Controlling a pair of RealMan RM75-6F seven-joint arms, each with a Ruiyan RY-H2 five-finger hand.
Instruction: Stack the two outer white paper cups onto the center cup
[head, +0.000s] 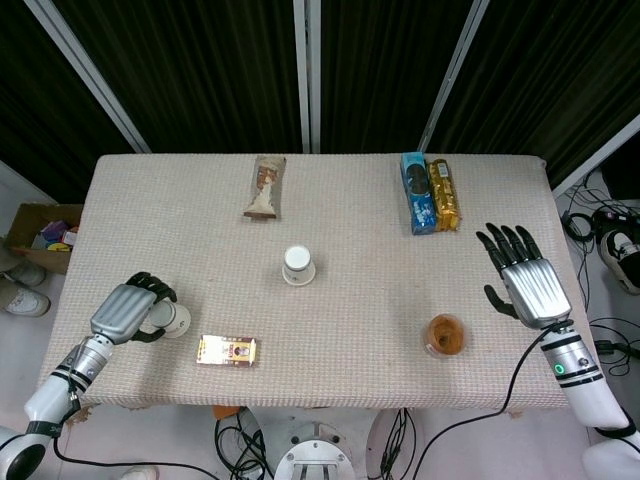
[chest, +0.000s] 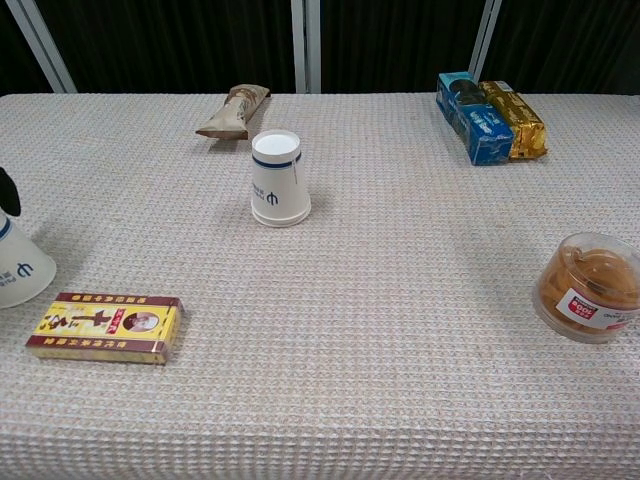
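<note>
A white paper cup (head: 298, 265) with a blue band stands upside down at the table's middle, also in the chest view (chest: 278, 178). A second white cup (head: 173, 319) stands near the front left, cut by the chest view's left edge (chest: 20, 266). My left hand (head: 130, 309) wraps this cup from the left, fingers curled over its far side; one dark fingertip (chest: 8, 190) shows above it. My right hand (head: 527, 283) hovers open at the table's right edge, fingers spread and holding nothing. Only two cups are in view.
A yellow box (head: 227, 350) lies just right of the left cup. A round snack tub (head: 446, 335) sits front right. A wrapped bar (head: 265, 186) and blue and gold packs (head: 431, 192) lie along the far side.
</note>
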